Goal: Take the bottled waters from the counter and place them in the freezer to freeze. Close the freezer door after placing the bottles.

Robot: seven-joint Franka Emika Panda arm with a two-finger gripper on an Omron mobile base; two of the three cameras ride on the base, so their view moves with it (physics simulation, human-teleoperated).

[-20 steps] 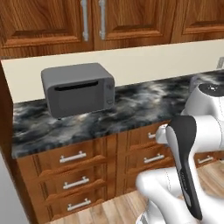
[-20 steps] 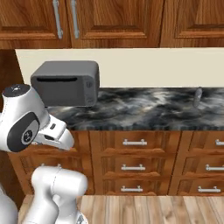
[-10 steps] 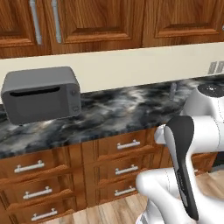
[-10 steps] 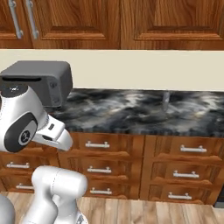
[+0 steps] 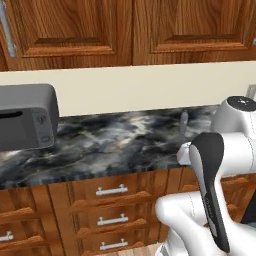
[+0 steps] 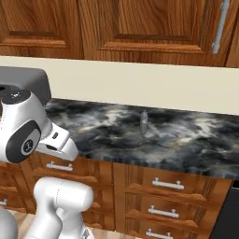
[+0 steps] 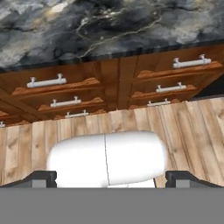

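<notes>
One bottled water (image 5: 183,122) stands upright on the black marble tabletop (image 5: 115,145), well right of the grey toaster (image 5: 25,117). The tool (image 7: 111,179) hangs spread wide, empty, over the wooden floor (image 7: 192,127).

Brown wooden cabinets (image 5: 130,30) were hung above a cream wall (image 5: 150,87); a pale plank floor (image 7: 192,127) was laid below the drawers (image 7: 109,89).

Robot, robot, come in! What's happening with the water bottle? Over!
End effector open, empty, facing the drawers. One bottle upright on the counter, untouched. Nothing near it.
</notes>
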